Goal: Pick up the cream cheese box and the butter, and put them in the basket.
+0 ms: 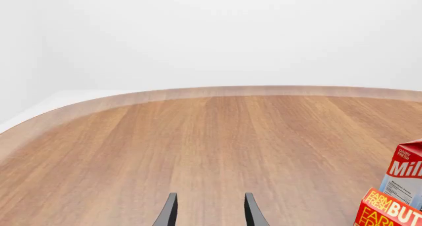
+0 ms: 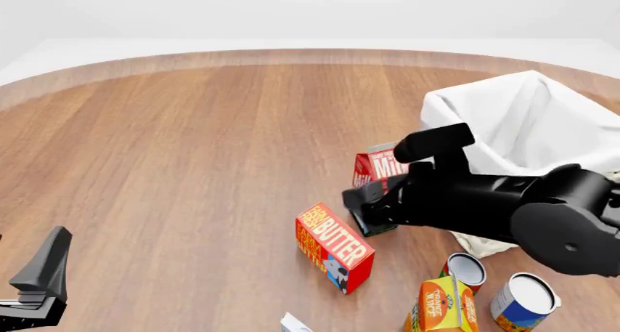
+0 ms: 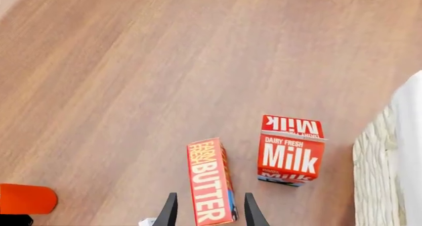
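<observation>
Right end effector [image 3: 207, 211] hangs spread over the butter [image 2: 335, 246], whose long axis runs between its fingers.

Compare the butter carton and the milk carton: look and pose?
The butter is an oblong orange-red carton lying flat on its long side; the milk carton is red and white and stands upright, taller. The butter lies nearer the arms' side, in line with the open right gripper; the milk carton stands beside the basket. Both are printed dairy cartons on the table.
</observation>
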Tool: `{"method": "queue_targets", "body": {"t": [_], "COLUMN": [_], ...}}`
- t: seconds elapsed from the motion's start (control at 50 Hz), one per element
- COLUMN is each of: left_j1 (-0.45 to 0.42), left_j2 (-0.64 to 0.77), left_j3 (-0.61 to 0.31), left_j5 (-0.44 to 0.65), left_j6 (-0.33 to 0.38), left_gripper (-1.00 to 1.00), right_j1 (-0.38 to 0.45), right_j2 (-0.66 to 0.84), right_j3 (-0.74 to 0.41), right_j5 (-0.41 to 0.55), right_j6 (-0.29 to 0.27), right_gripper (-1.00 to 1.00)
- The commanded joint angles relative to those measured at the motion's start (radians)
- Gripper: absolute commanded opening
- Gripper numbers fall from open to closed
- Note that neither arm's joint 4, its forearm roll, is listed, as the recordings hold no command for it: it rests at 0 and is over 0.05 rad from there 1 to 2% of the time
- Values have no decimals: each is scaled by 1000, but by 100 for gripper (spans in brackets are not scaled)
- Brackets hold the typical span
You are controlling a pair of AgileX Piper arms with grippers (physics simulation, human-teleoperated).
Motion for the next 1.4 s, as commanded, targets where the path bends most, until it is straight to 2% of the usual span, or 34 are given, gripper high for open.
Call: {"method": "queue_targets", "body": {"t": [0.02, 0.3, 0.56, 0.7, 0.76, 1.22, 1.4], "left_j1": [0, 0, 0, 0, 0, 0, 0], "left_j2": [0, 0, 0, 0, 0, 0, 0], "left_j3": [0, 0, 0, 0, 0, 0, 0], "left_j5": [0, 0, 0, 0, 0, 0, 0], "left_j6": [0, 0, 0, 0, 0, 0, 0], "left_gripper": [100, 100, 100, 100, 100, 100, 100], "right_j1": [14, 31, 19, 26, 45, 44, 50], "right_j2": [44, 83, 102, 135, 165, 195, 224], "right_j3": [2, 17, 16, 15, 32, 72, 70], "right_j5": [-16, -42, -47, -74, -110, -163, -181], "right_j6": [13, 42, 30, 33, 51, 89, 87], "right_gripper": [100, 100, 100, 100, 100, 100, 100]}}
